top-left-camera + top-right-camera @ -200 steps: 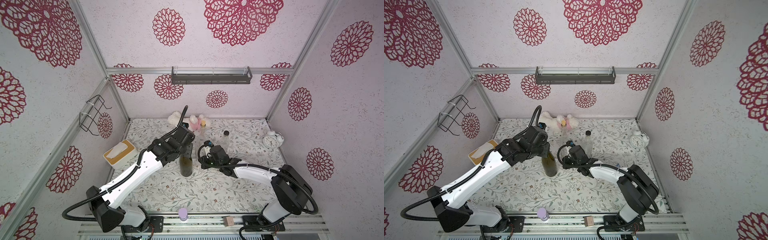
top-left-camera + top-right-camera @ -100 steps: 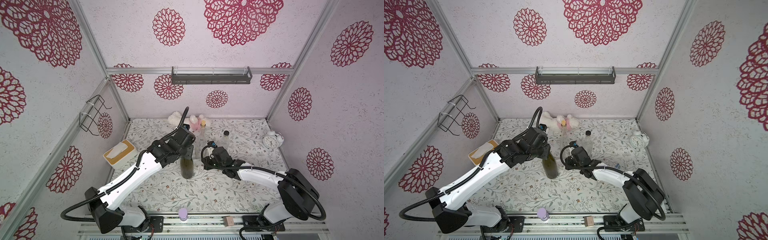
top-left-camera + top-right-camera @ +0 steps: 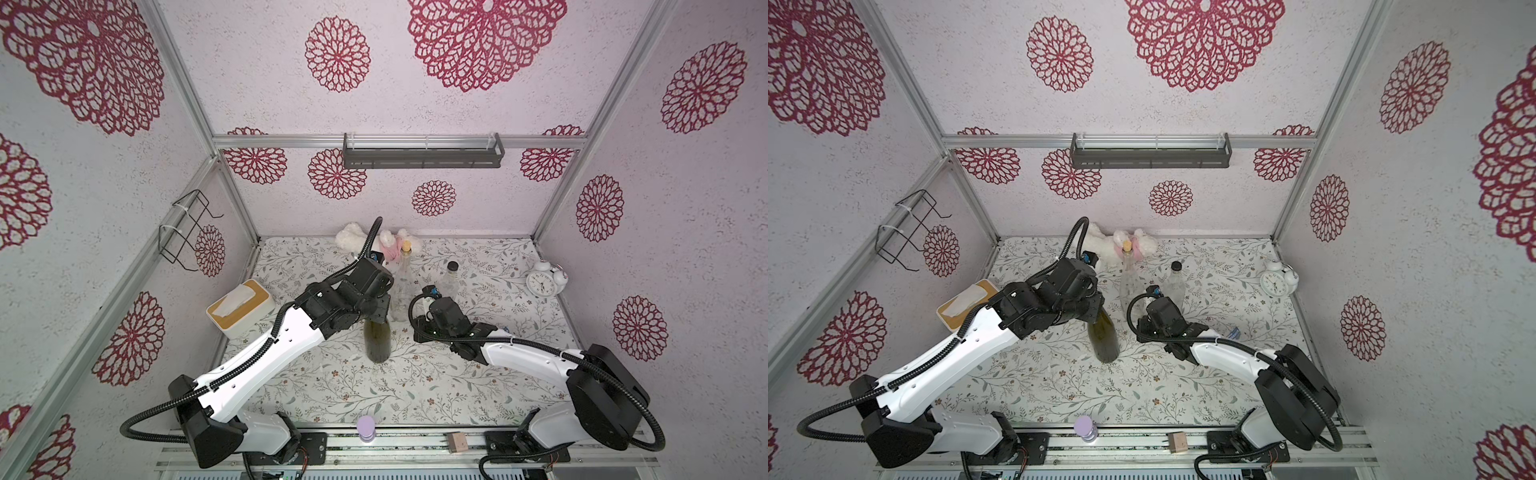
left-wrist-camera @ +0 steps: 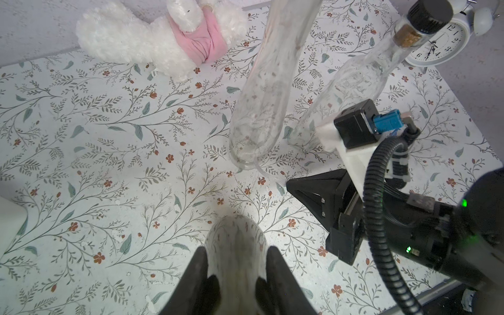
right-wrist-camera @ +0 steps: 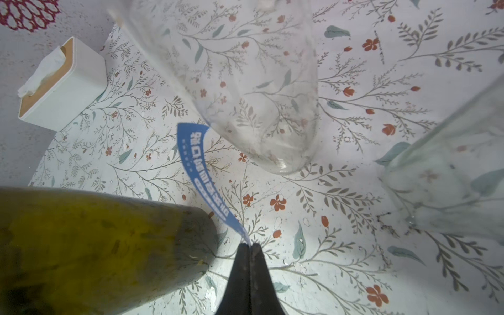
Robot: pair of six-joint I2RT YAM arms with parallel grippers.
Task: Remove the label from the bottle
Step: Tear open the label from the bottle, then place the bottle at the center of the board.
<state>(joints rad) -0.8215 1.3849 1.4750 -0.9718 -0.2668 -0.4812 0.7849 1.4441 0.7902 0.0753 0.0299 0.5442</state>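
Note:
The olive-green bottle [image 3: 377, 341] stands upright mid-table in both top views [image 3: 1105, 340]. My left gripper [image 3: 380, 311] is shut on its neck from above; in the left wrist view its fingers [image 4: 200, 261] clamp the bottle [image 4: 236, 237] on both sides. A blue label [image 5: 201, 169] with white print curls free in the air beside the bottle [image 5: 95, 240], touching no glass. My right gripper [image 5: 249, 245] is shut on the label's lower end, just right of the bottle [image 3: 417, 330]. The top views do not show the label.
Two clear glass bottles [image 3: 402, 286] [image 3: 451, 278] stand just behind both grippers. A tissue box [image 3: 239, 307] sits at the left, a plush toy [image 3: 353, 239] at the back and an alarm clock [image 3: 544, 282] at the right. A blue scrap [image 3: 1233, 332] lies by the right arm.
My right gripper has drawn back to the right, away from the green bottle. The left gripper stays shut on the neck and the bottle has moved slightly to the front and right.

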